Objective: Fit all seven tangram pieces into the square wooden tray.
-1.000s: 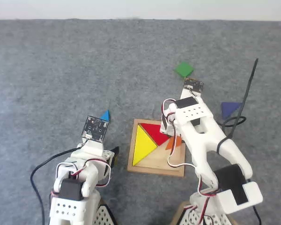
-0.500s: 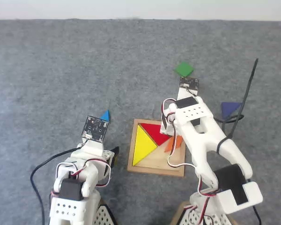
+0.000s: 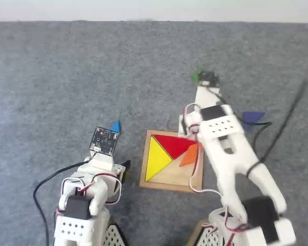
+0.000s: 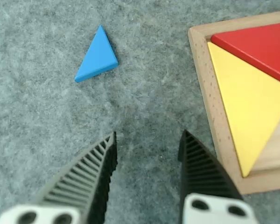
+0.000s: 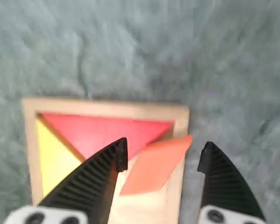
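Red (image 3: 175, 144), yellow (image 3: 156, 159) are seated in the tray (image 3: 169, 184); orange (image 3: 190, 156) is laid across its rim; blue (image 3: 115, 126), green (image 3: 196, 77) are left outside. Left claw (image 4: 147, 154), right claw (image 5: 161, 158) are spread.

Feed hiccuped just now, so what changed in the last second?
The right arm lifted up, uncovering the orange piece, which lies under its open jaws. Left arm, tray, red and yellow pieces stayed put.
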`<act>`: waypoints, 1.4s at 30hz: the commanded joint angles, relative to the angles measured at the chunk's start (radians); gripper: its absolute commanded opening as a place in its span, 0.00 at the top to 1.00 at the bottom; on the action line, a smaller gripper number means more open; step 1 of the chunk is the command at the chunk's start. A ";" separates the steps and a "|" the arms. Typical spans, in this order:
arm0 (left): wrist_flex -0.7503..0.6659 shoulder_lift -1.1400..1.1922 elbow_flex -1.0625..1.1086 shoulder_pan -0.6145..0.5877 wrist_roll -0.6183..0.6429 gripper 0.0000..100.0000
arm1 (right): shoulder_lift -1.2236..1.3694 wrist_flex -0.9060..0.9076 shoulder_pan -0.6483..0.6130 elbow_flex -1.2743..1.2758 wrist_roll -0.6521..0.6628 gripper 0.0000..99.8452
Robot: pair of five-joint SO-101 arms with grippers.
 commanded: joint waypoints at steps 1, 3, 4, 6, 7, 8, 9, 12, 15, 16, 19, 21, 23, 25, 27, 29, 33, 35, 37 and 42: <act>-0.005 -0.008 -0.007 0.005 -0.002 0.79 | -0.099 -0.120 0.087 -0.009 0.181 0.75; -0.005 -0.008 -0.007 0.005 -0.002 0.79 | -0.081 -0.191 0.087 0.041 0.207 0.78; -0.005 -0.008 -0.007 0.005 -0.002 0.79 | -0.067 -0.223 0.082 0.066 0.201 0.82; -0.005 -0.008 -0.007 0.005 -0.002 0.79 | -0.036 -0.277 0.054 0.095 0.212 0.92; -0.005 -0.008 -0.007 0.005 -0.002 0.79 | -0.021 -0.289 0.038 0.100 0.249 0.96; -0.005 -0.008 -0.007 0.005 -0.002 0.79 | -0.010 -0.289 0.022 0.103 0.287 0.98; -0.005 -0.008 -0.007 0.005 -0.002 0.79 | -0.002 -0.286 0.005 0.104 0.311 0.99; -0.005 -0.008 -0.007 0.005 -0.002 0.79 | 0.007 -0.269 -0.008 0.135 0.290 0.98; -0.005 -0.008 -0.007 0.005 -0.002 0.79 | 0.007 -0.245 0.001 0.155 0.290 0.98; -0.005 -0.008 -0.007 0.005 -0.002 0.79 | 0.007 -0.229 0.007 0.157 0.290 0.98; -0.005 -0.008 -0.007 0.005 -0.002 0.79 | -0.005 -0.191 0.035 0.153 0.302 0.99; -0.005 -0.008 -0.007 0.005 -0.002 0.79 | -0.047 -0.177 0.065 0.160 0.322 0.99; -0.005 -0.008 -0.007 0.005 -0.002 0.79 | -0.101 -0.160 0.088 0.176 0.327 0.99; -0.005 -0.008 -0.007 0.005 -0.002 0.79 | -0.151 -0.148 0.102 0.206 0.345 0.99; -0.005 -0.008 -0.007 0.005 -0.002 0.79 | -0.183 -0.145 0.110 0.235 0.368 0.99; -0.005 -0.008 -0.007 0.005 -0.002 0.79 | -0.191 -0.147 0.107 0.258 0.382 0.99; -0.005 -0.008 -0.007 0.005 -0.002 0.79 | -0.191 -0.147 0.087 0.282 0.391 0.99; -0.005 -0.008 -0.007 0.005 -0.002 0.79 | -0.191 -0.148 0.067 0.288 0.391 0.99; -0.005 -0.008 -0.007 0.005 -0.002 0.79 | -0.191 -0.148 0.039 0.293 0.391 0.98; -0.005 -0.008 -0.007 0.005 -0.002 0.79 | -0.162 -0.150 -0.015 0.293 0.391 0.98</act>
